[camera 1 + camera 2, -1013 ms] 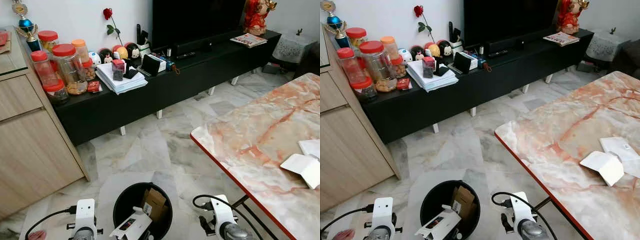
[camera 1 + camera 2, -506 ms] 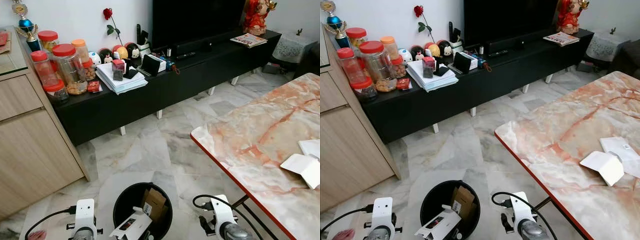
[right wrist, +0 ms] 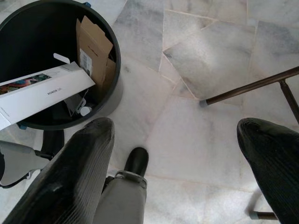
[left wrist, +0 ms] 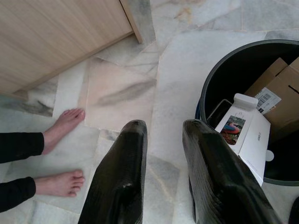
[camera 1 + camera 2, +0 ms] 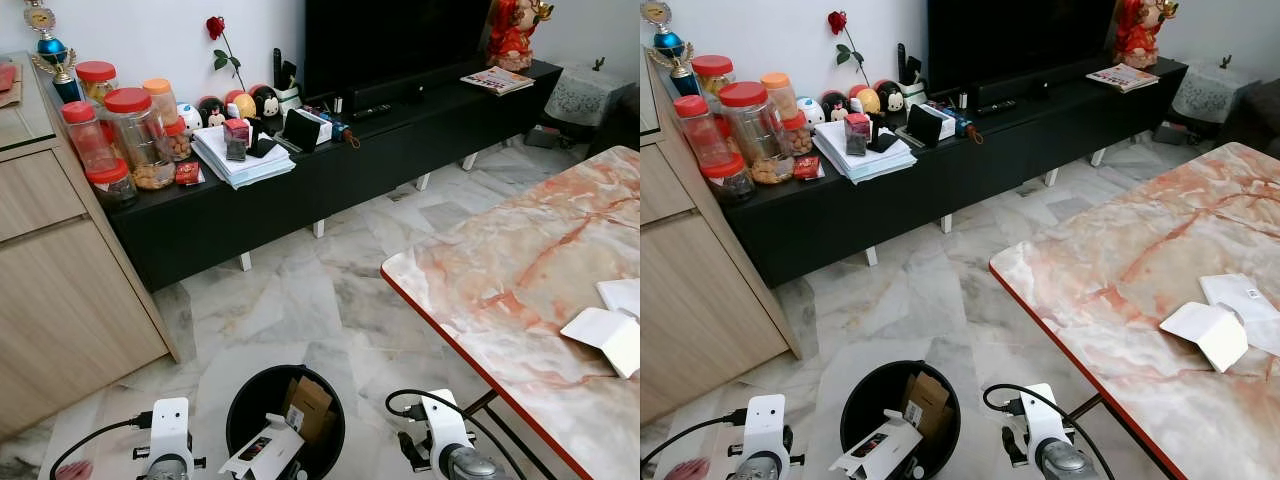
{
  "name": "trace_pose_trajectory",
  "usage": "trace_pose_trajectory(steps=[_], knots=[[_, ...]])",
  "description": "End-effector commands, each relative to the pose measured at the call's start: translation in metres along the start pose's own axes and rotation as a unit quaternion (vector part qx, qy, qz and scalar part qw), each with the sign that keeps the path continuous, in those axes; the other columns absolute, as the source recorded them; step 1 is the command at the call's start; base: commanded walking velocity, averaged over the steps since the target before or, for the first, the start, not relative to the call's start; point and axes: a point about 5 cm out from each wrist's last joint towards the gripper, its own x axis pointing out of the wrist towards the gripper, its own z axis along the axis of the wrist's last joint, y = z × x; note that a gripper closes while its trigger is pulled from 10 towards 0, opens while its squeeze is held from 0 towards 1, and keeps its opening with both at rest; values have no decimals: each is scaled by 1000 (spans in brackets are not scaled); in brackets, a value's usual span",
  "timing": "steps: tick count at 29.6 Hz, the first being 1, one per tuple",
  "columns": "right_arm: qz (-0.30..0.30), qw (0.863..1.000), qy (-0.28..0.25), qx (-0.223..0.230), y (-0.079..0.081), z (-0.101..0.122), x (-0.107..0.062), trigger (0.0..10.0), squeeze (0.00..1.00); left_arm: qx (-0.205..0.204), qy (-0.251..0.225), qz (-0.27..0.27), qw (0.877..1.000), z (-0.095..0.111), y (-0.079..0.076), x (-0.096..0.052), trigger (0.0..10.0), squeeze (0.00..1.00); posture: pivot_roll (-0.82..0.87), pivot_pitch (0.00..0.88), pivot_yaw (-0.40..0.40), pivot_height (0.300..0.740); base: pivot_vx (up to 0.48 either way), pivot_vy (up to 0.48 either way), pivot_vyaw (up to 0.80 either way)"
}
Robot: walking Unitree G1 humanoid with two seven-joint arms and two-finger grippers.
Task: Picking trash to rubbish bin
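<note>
Trash next: white folded paper packaging (image 5: 1206, 334) lies flat on our pink marble desk (image 5: 1110, 270), long axis slanting toward the far edge. Looks light, flimsy; pinch its raised fold. Round black rubbish bin (image 5: 240, 400) sits between our released left pincer (image 4: 161, 140) and wide-spread right pincer (image 3: 173, 135).

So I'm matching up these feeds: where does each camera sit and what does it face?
Left and right eye views: on the head, looking down at the rubbish bin, marble table and both wrists.
Left wrist view: along the open left end effector at floor, bin and a person's bare feet.
Right wrist view: along the open right end effector at floor and bin.
All share the bin.
</note>
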Motion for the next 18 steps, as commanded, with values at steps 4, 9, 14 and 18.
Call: trace_pose_trajectory(steps=[4, 9, 14, 18], knots=[[-1, 1000, -5, -1, -1, 1, 0, 10000, 0, -6, 11, -2, 1000, -3, 0, 0, 10000, 0, -27, 0, -37, 740, 0, 0, 0], [1, 1000, -5, -1, 0, 0, 0, 10000, 0, 0, 11, -5, 1000, -3, 0, 0, 10000, 0, -27, 0, -35, 740, 0, 0, 0], [7, 1000, -11, 7, 1, 1, 0, 10000, 0, 8, 14, -6, 1000, -3, 0, 0, 10000, 0, -29, 0, -33, 740, 0, 0, 0], [10, 1000, -15, 5, 3, 3, 0, 10000, 0, 8, 15, -7, 1000, -3, 0, 0, 10000, 0, -34, 0, -31, 740, 0, 0, 0]])
